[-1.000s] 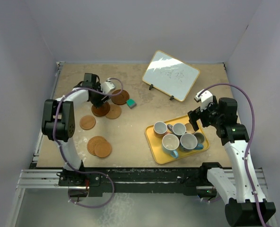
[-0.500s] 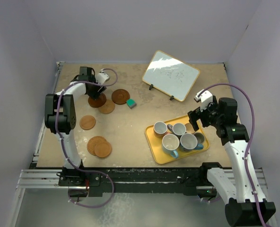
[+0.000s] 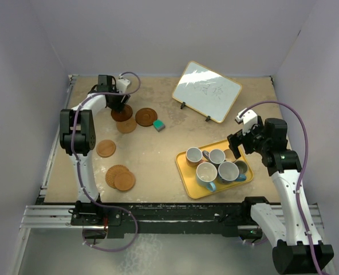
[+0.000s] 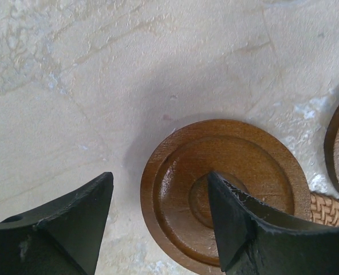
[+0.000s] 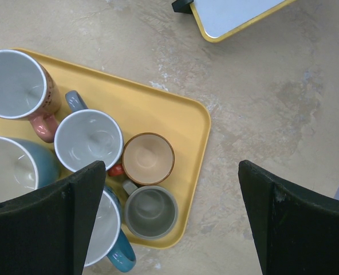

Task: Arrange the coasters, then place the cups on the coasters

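Observation:
My left gripper point(image 3: 115, 103) is open at the far left of the table. In the left wrist view its right fingertip point(image 4: 229, 197) rests on the middle of a dark brown ringed coaster point(image 4: 175, 195), while the left fingertip point(image 4: 95, 197) stands off its edge over bare table. That coaster point(image 3: 122, 113) overlaps a light woven coaster point(image 3: 127, 126); another dark one point(image 3: 146, 117) lies beside it. Three light coasters point(image 3: 106, 148) point(image 3: 115, 172) point(image 3: 125, 182) lie nearer. My right gripper point(image 5: 170, 166) hangs wide open above the cups point(image 5: 148, 158) crowded on the yellow tray point(image 5: 195, 117), holding nothing.
A small teal block point(image 3: 158, 125) sits right of the far coasters. A yellow-framed whiteboard point(image 3: 207, 91) stands propped at the back. The tray point(image 3: 188, 175) lies at the near right. Grey walls close in the table on three sides.
My left gripper has moved toward the far wall, and the dark ringed coaster has slid with it, as has the light coaster it overlaps. The right arm has not moved.

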Tool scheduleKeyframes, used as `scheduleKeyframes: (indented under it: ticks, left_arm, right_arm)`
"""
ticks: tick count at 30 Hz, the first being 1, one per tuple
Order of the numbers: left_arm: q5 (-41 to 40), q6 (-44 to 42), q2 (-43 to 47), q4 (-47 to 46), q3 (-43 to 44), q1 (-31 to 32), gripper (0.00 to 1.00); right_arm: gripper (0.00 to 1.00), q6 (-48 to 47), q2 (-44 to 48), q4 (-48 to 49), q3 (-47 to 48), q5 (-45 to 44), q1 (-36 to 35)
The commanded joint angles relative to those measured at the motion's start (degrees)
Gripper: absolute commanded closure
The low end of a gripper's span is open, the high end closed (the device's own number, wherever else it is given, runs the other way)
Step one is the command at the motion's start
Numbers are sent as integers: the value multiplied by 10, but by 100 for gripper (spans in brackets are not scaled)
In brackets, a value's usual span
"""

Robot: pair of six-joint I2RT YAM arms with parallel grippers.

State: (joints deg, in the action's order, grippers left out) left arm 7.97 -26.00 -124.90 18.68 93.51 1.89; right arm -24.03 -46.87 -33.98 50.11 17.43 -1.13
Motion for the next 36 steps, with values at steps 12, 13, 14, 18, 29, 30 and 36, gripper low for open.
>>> scheduleKeyframes:
  ticks: [12,13,14,18,29,30,36]
  left_arm:
    - [160,52,97,-57,-74,21,30]
    - [157,39,100,-55,-80,30,30]
    - [151,23,103,-56,-86,40,30]
    - [122,-24,114,-68,-125,80,28]
    - [115,-84,136,-26,-175,112,35]
    - [111,-88,138,-18,-179,112,36]
    - [98,-88,187,-3,-239,108,38]
  right_arm:
    - [0,-8,-5,7,2,-5,-3]
    - [0,-8,-4,7,1,-5,-2]
    - [0,-9,-3,7,1,-5,-2]
    - [0,-10,-3,6,1,-5,-3]
    - [0,-14,-6,4,1,-4,-3]
    - [0,-14,-6,4,1,-4,-3]
    - [0,-15,-10,3,1,-4,-3]
